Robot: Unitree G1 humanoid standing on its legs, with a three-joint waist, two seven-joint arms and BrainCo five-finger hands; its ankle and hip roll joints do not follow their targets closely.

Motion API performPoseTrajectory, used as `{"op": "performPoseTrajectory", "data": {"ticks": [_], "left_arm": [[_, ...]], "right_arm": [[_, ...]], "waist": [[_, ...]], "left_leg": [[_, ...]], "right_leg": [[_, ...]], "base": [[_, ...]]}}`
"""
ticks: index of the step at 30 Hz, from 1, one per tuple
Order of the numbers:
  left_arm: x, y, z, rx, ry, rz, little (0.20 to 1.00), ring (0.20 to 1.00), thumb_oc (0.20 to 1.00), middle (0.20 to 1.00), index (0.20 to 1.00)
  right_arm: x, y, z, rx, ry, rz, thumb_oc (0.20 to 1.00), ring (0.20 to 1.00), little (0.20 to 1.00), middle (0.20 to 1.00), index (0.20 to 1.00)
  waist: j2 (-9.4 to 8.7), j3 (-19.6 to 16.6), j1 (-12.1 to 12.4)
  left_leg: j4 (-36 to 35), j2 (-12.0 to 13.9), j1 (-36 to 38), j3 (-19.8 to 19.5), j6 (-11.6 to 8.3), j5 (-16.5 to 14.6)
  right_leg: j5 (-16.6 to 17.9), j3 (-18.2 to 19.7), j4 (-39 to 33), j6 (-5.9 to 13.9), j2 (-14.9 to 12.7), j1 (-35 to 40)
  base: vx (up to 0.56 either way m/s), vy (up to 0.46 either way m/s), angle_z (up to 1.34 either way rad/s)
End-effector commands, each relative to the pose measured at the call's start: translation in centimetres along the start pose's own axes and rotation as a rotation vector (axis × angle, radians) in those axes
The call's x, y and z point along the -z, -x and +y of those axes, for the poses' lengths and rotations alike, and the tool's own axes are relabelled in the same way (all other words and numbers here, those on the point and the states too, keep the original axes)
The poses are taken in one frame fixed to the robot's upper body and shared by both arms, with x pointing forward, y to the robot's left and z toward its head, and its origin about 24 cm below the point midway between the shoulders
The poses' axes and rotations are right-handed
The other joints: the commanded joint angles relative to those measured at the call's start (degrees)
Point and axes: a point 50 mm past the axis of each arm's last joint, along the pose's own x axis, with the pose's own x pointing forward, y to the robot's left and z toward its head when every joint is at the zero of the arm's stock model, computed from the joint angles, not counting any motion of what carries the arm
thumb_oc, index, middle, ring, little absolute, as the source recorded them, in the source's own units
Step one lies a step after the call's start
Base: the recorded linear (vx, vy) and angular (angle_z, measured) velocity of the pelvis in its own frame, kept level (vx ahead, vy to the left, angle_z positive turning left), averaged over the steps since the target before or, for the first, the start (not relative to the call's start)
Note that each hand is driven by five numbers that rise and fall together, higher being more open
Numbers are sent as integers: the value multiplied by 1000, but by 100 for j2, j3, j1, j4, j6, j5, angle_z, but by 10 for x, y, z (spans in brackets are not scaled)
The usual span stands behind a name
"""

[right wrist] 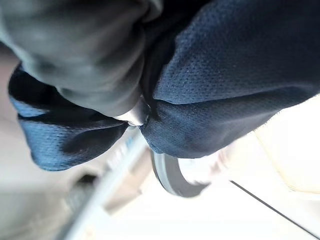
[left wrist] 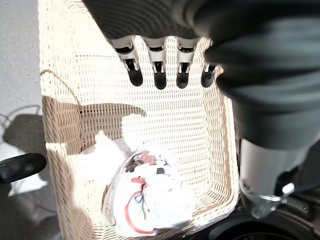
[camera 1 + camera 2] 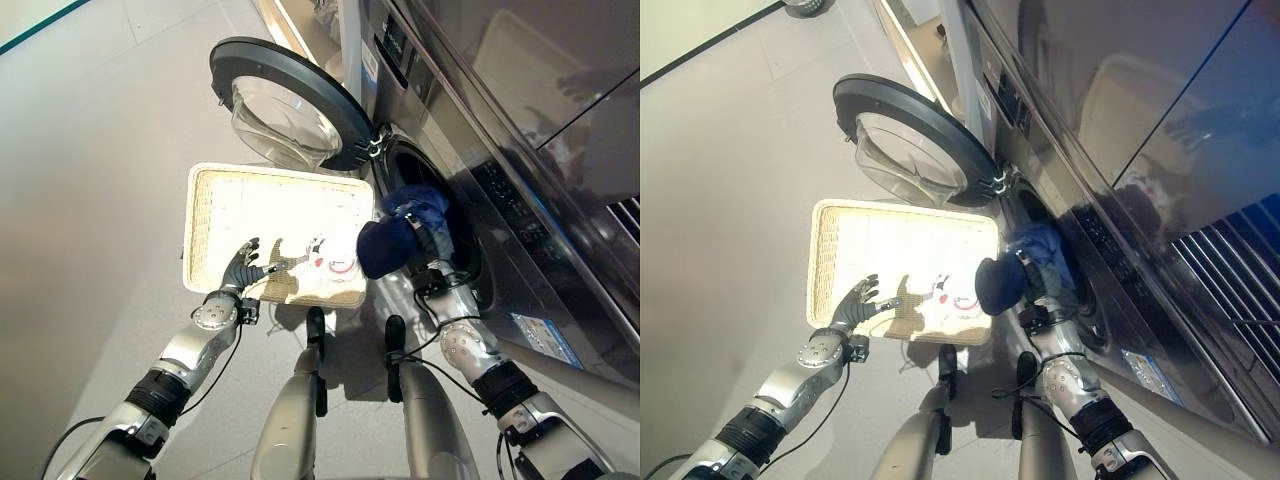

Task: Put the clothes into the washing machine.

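One washing machine is seen along the right side of the head views, its round door swung open toward the upper centre of the frame. One cream wicker basket is set above the floor in the middle of the frame, just beside the drum opening.

Two pieces of clothing can be counted. One dark blue garment, of a fine mesh-like weave, is bunched at the mouth of the drum, centre right of the frame, with part of it draped over the basket's right edge. It is gripped by the right hand, whose fingers are buried in the folds. One white garment with red and dark markings is crumpled in the basket's near right corner, beside a plain white fold of cloth.

The left hand is held over the basket's near edge, lower left of centre, with its fingers straight and spread, and nothing is held in it.
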Motion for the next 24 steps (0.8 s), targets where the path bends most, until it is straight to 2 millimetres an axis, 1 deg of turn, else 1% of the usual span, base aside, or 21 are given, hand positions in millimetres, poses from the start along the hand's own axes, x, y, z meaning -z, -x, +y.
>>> {"op": "performPoseTrajectory", "data": {"ticks": [1, 3, 4, 6, 7, 9, 10, 11, 13, 15, 16, 17, 18, 20, 23, 24], "left_arm": [[-10, 0, 18, -127, 21, -85, 1000, 1000, 1000, 1000, 1000], [-1, 0, 21, -170, 94, -62, 1000, 1000, 1000, 1000, 1000], [1, 0, 21, -180, 107, -59, 1000, 1000, 1000, 1000, 1000], [12, 2, 25, -230, 154, -40, 1000, 1000, 1000, 1000, 1000], [16, 3, 27, -244, 163, -32, 1000, 1000, 1000, 1000, 1000], [26, 4, 33, -276, 190, 0, 1000, 1000, 1000, 1000, 1000], [36, 6, 42, -306, 195, 28, 1000, 1000, 1000, 1000, 1000], [41, 7, 45, -315, 199, 43, 1000, 1000, 1000, 1000, 1000], [50, 9, 51, -336, 188, 74, 1000, 1000, 1000, 1000, 1000], [57, 11, 55, -343, 182, 94, 1000, 1000, 1000, 1000, 1000], [61, 13, 57, -346, 179, 110, 1000, 1000, 1000, 1000, 1000], [68, 15, 59, -347, 188, 132, 1000, 1000, 1000, 1000, 1000], [74, 17, 59, -343, 187, 150, 1000, 1000, 1000, 1000, 1000], [83, 22, 61, -342, 175, 175, 1000, 1000, 1000, 1000, 1000], [90, 25, 58, -326, 146, 201, 1000, 1000, 1000, 1000, 1000], [91, 25, 56, -319, 142, 208, 1000, 1000, 1000, 1000, 1000]], "right_arm": [[-30, -9, 17, -69, -254, -247, 200, 200, 200, 200, 200], [-40, -9, 10, -12, -345, -345, 200, 200, 200, 200, 200], [-42, -10, 8, -5, -359, -362, 200, 200, 200, 200, 200], [-64, -9, -4, 83, -389, -531, 200, 200, 200, 200, 200], [-74, -10, -8, 108, -389, -585, 200, 200, 200, 200, 200], [-105, -12, -18, 190, -352, -730, 200, 200, 200, 200, 200], [-137, -15, -27, 253, -322, -839, 200, 200, 200, 200, 200], [-158, -17, -30, 299, -287, -905, 200, 200, 200, 200, 200], [-192, -16, -34, 377, -196, -1020, 200, 200, 200, 200, 200], [-225, -16, -27, 458, -109, -1130, 200, 200, 200, 200, 200], [-239, -12, -27, 496, -57, -1183, 200, 200, 200, 200, 200], [-260, -10, -19, 557, 11, -1256, 200, 200, 200, 200, 200], [-275, -7, -12, 606, 52, -1315, 200, 200, 200, 200, 200], [-295, -1, -5, 682, 68, -1395, 200, 200, 200, 200, 200], [-317, 7, 4, 738, 53, -1488, 200, 200, 200, 200, 200], [-322, 10, 7, 750, 43, -1515, 200, 200, 200, 200, 200]], "waist": [[-201, 38, -167], [-184, 38, -167], [-176, 38, -165], [-126, 38, -146], [-103, 38, -138], [-23, 38, -103], [57, 38, -76], [109, 38, -52], [188, 38, 0], [279, 38, 65], [303, 38, 94], [351, 38, 141], [391, 38, 176], [420, 38, 218], [431, 38, 274], [438, 38, 278]], "left_leg": [[320, -611, -154, 106, 229, -354], [310, -614, -224, 109, 231, -345], [313, -613, -243, 114, 230, -348], [314, -625, -330, 125, 229, -343], [310, -630, -353, 131, 227, -340], [306, -651, -415, 132, 223, -335], [322, -670, -479, 143, 203, -329], [334, -680, -520, 140, 196, -331], [356, -705, -594, 125, 188, -332], [398, -726, -710, 117, 185, -334], [414, -737, -769, 106, 185, -324], [450, -745, -888, 101, 186, -313], [468, -759, -972, 91, 191, -299], [526, -759, -1171, 76, 197, -276], [647, -782, -1433, 28, 222, -266], [694, -793, -1514, 17, 227, -268]], "right_leg": [[987, -144, -1324, 323, -92, 304], [993, -126, -1309, 334, -89, 216], [995, -120, -1301, 335, -92, 189], [1004, -121, -1292, 340, -107, 100], [1008, -123, -1286, 344, -111, 66], [1013, -135, -1268, 355, -138, -14], [1009, -150, -1244, 362, -163, -87], [999, -157, -1226, 365, -173, -134], [983, -174, -1186, 368, -184, -216], [966, -200, -1135, 372, -201, -330], [958, -215, -1110, 370, -203, -383], [944, -239, -1054, 366, -208, -497], [936, -250, -1006, 362, -203, -590], [918, -277, -908, 358, -204, -777], [864, -314, -729, 336, -189, -1012], [848, -320, -669, 327, -182, -1089]], "base": [[22, -24, -15], [19, -23, -12], [25, -16, -5], [17, -9, 0], [38, -24, 1], [37, -10, 2], [35, 13, 2], [37, 19, 1], [0, 0, 0], [0, 0, 0], [0, 0, 0], [30, -20, 1], [37, -25, 2], [36, -51, 10], [32, -85, 10], [35, -72, 7]]}}
